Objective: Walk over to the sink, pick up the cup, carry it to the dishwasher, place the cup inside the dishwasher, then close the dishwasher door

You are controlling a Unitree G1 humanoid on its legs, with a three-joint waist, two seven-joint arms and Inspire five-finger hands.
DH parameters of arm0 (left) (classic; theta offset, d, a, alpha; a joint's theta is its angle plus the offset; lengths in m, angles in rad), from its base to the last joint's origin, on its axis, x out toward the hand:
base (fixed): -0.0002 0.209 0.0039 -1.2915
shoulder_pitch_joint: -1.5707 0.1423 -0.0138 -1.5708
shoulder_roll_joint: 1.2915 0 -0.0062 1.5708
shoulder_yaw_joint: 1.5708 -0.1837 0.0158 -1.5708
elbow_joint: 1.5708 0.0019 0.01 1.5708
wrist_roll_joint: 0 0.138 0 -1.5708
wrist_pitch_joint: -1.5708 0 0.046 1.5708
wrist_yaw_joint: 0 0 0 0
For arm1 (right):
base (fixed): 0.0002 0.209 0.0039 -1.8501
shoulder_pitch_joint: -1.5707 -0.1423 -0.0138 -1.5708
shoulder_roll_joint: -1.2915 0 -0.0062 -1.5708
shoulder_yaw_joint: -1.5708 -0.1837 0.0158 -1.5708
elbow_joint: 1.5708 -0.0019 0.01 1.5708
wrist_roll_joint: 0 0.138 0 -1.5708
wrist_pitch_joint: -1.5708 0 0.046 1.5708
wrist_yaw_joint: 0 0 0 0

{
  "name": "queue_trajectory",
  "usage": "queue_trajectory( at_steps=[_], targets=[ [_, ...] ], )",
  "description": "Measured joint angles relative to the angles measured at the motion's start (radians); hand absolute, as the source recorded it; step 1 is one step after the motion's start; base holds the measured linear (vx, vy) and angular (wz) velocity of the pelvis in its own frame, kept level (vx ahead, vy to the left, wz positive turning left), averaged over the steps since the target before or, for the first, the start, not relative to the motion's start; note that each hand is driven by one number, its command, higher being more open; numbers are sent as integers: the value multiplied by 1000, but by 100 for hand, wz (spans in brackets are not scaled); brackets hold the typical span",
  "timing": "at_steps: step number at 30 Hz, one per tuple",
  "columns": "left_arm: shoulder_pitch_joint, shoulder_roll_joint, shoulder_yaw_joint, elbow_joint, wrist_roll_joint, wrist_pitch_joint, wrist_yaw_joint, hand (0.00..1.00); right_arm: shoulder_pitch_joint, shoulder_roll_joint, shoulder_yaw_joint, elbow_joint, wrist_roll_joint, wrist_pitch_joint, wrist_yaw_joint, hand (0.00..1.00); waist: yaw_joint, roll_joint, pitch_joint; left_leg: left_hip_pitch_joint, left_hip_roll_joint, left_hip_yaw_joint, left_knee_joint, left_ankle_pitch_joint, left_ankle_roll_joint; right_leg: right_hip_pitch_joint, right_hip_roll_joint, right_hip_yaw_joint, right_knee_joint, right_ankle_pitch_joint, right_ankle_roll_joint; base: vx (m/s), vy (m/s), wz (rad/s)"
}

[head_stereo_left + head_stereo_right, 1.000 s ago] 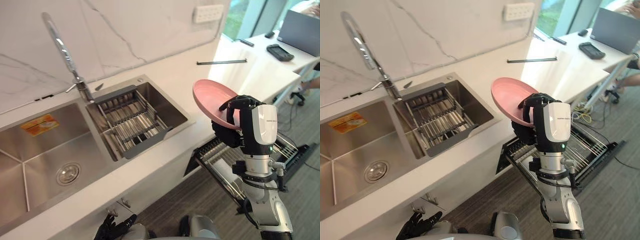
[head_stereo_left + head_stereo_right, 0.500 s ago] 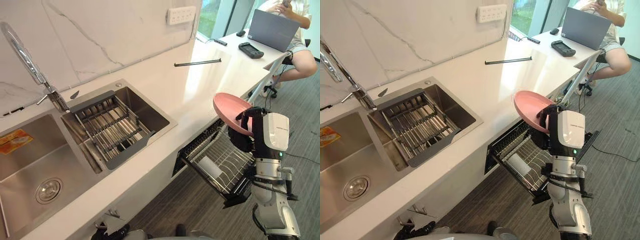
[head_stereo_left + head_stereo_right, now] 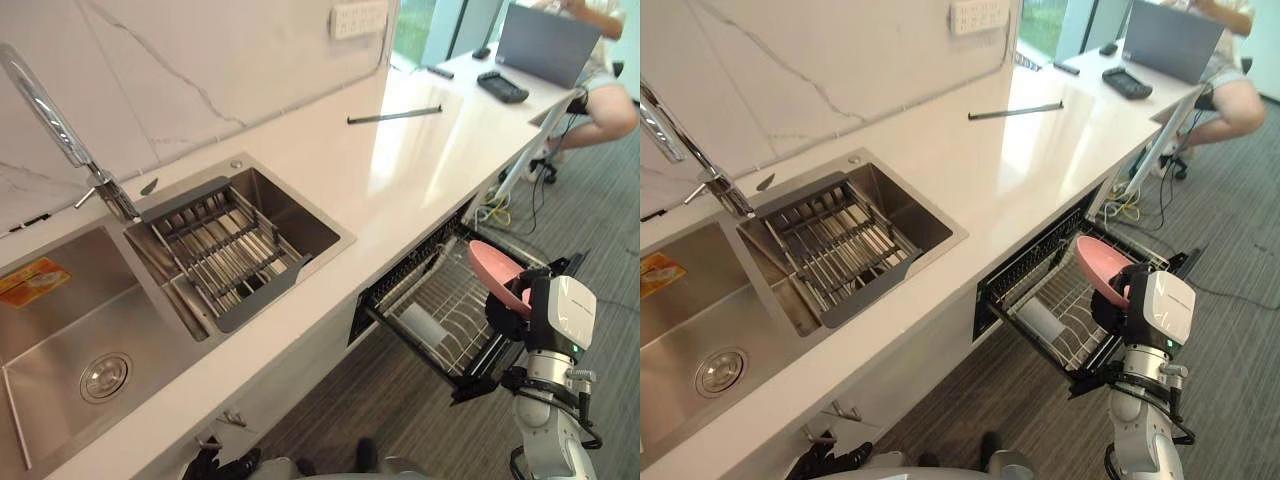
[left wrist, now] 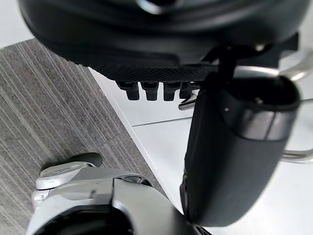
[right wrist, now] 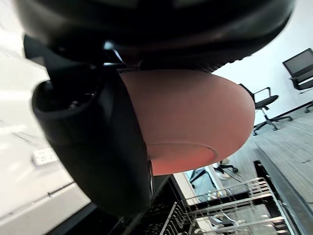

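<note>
My right hand (image 3: 1114, 303) grips a pink plate (image 3: 1095, 266) above the open dishwasher rack (image 3: 1048, 300), beside the white bench (image 3: 1040, 150) and grey floor (image 3: 1240, 390).

Marble wall (image 3: 200, 60) w/ outlet (image 3: 358, 18), white counter (image 3: 400, 170), grey striped floor (image 3: 330, 420), window (image 3: 420, 25) & laptop desk (image 3: 470, 85) at far end

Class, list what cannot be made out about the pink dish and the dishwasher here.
- Rim of the pink round dish: partly hidden by the right hand, right wrist view.
- Back of the dishwasher's wire rack: under the white counter, eye views.
</note>
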Motion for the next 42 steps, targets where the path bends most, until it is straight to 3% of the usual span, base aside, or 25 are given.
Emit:
queue_trajectory(
  at_steps=[5, 11, 25, 42],
  targets=[
    [-113, 8, -29, -26, -27, -1, 3, 100, -154, -3, 2, 60, 83, 63, -53, 0, 6, 1, 113, -149, 16, 0, 86, 0, 9, -143, -6, -3, 72, 0, -7, -70, -23, 5],
    [-232, 9, -103, -89, -48, 2, 1, 100, -294, -28, 5, 90, 144, 86, -85, 0, 26, 2, 218, -308, 56, 9, 211, -29, 20, -293, 3, 0, 163, -11, -21, -59, -26, -3],
    [-378, -87, -142, -171, -84, -17, 22, 100, -545, -160, 41, 164, 273, 112, -94, 0, 39, 7, 249, -538, 115, 12, 347, -55, 17, -529, 9, -33, 307, -67, -58, -12, -46, 3],
    [-419, -105, -124, -224, -102, -14, 21, 100, -796, -263, 133, 383, 354, 121, 12, 0, 55, 10, 249, -594, 107, 4, 333, -45, 7, -596, -19, -82, 357, -103, -68, 42, -9, 9]
  ],
)
